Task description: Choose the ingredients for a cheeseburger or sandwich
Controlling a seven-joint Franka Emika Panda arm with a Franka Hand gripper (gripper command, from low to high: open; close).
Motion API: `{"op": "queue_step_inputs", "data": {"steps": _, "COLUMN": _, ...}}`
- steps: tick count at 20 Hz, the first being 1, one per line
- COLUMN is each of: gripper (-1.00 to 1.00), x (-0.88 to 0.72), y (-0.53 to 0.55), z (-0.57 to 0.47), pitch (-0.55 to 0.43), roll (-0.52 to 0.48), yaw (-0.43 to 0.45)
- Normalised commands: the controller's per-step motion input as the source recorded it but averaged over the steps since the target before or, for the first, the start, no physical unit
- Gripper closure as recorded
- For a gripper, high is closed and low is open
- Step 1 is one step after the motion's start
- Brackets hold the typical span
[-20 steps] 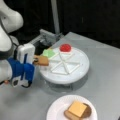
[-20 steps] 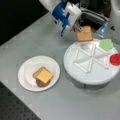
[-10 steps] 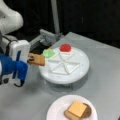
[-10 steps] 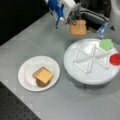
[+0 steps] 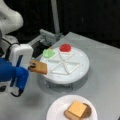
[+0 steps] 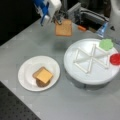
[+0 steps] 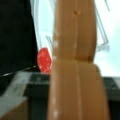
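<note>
Gripper: we see the gripper (image 5: 31, 66) at the left of a front view and at the upper left of a front view (image 6: 58, 20), jaws clamped on one edge of a toast slice (image 5: 38, 67).
Toast slice: it hangs in the air, clear of the divided tray (image 6: 82, 75), above the grey table (image 6: 30, 42); in the wrist view it fills the middle of the frame (image 7: 75, 60).
Handling: we judge it light, stiff and thin, so an edge pinch suits it.
Sandwich: on the white plate (image 6: 27, 75), lower left, a cheese square (image 6: 44, 75) lies on toast over a dark patty (image 6: 40, 83).
Tray: lettuce leaf (image 6: 106, 44) and tomato disc (image 6: 115, 59) sit on its rim at the right.
</note>
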Motion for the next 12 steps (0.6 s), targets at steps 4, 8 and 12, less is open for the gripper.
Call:
{"op": "queue_step_inputs", "data": {"steps": 4, "gripper": 1.0, "x": 0.82, "y": -0.39, "z": -0.08, "pitch": 0.094, "roll": 0.177, "yaw": 0.433}}
{"op": "queue_step_inputs", "data": {"steps": 8, "gripper": 1.0, "x": 0.74, "y": -0.45, "z": -0.07, "pitch": 0.078, "roll": 0.258, "yaw": 0.318}}
{"op": "queue_step_inputs", "data": {"steps": 12, "gripper": 1.0, "x": 0.64, "y": -0.46, "z": -0.04, "pitch": 0.058, "roll": 0.305, "yaw": 0.243}}
